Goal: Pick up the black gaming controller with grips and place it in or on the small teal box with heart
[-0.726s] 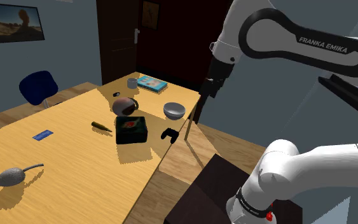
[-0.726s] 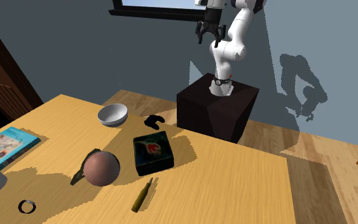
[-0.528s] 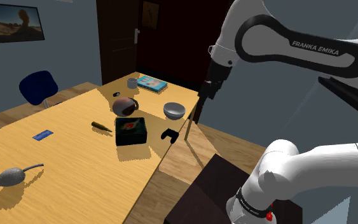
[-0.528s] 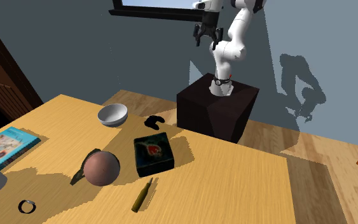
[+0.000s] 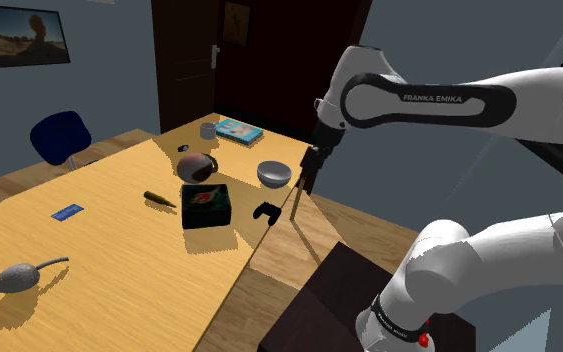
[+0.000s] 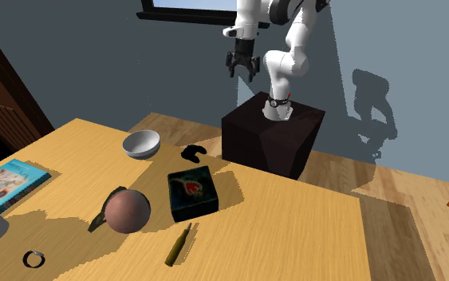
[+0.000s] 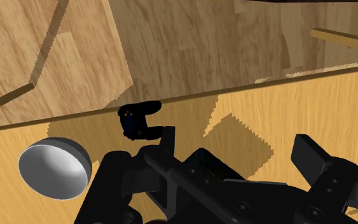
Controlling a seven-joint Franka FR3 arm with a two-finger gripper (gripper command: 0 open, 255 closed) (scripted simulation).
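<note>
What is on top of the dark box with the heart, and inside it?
Nothing rests on the dark box; its top shows a red heart. The black controller lies apart on the table. The closed top hides the inside.

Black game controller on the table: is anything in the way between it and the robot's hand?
No, nothing visible does. The black gaming controller with grips lies near the wooden table's edge, with open air between it and the black two-finger hand higher up, fingers apart. The grey round bowl sits beside it, not touching.
</note>
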